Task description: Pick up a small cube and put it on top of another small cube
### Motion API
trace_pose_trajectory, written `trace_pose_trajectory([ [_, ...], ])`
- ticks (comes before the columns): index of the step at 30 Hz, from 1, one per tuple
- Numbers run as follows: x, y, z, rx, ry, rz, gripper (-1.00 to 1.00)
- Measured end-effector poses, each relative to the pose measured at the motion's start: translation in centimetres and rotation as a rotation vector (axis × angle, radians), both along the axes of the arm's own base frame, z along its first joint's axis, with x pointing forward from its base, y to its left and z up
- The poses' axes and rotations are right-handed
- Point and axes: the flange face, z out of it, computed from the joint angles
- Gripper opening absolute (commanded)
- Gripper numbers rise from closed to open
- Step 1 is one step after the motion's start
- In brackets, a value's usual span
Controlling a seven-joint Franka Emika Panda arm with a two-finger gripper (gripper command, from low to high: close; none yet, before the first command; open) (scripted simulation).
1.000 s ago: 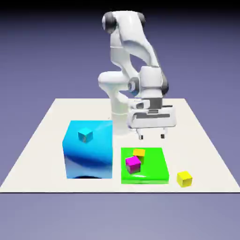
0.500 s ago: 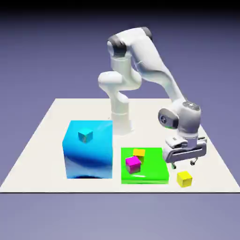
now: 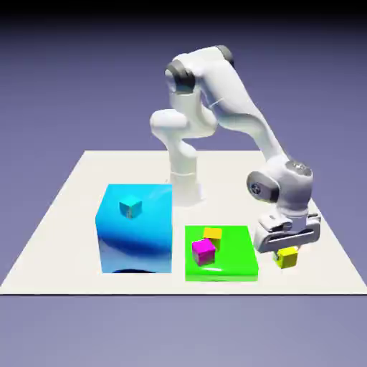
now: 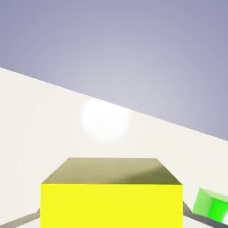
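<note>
Pincer point(image 3: 287, 252) straddled tiny lemon-yellow cube point(image 3: 288, 257) just above white tabletop point(image 3: 64, 215); closure: closed on cube. Cube likely light, rigid, smooth: grip flat opposite sides, mid-height.

- You see a pale off-white table point(image 3: 72, 208), square, standing before a plain blue-violet backdrop point(image 3: 64, 86).
- Your backdrop darkens to near black along the exterior view's top edge.
- In the hand view, a soft bright glare point(image 4: 106, 119) lies on the table.
</note>
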Motion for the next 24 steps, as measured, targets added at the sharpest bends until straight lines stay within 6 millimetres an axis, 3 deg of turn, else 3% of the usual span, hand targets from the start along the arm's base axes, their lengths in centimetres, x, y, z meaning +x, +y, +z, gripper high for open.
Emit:
trace_pose_trajectory([
  [7,-0.1,-10.4,5.8,0.009,0.005,-0.52,-1.0],
  [14,-2.9,-20.4,9.2,-0.005,0.003,-1.054,-1.0],
  [16,-3.2,-20.5,9.3,-0.007,0.003,-1.076,-1.0],
  [21,-3.1,-20.7,2.9,-0.008,0.001,-1.08,-1.0],
  [22,-3.2,-20.7,2.3,-0.007,0.002,-1.079,1.0],
  [24,-3.2,-20.7,2.3,-0.008,0.003,-1.079,1.0],
])
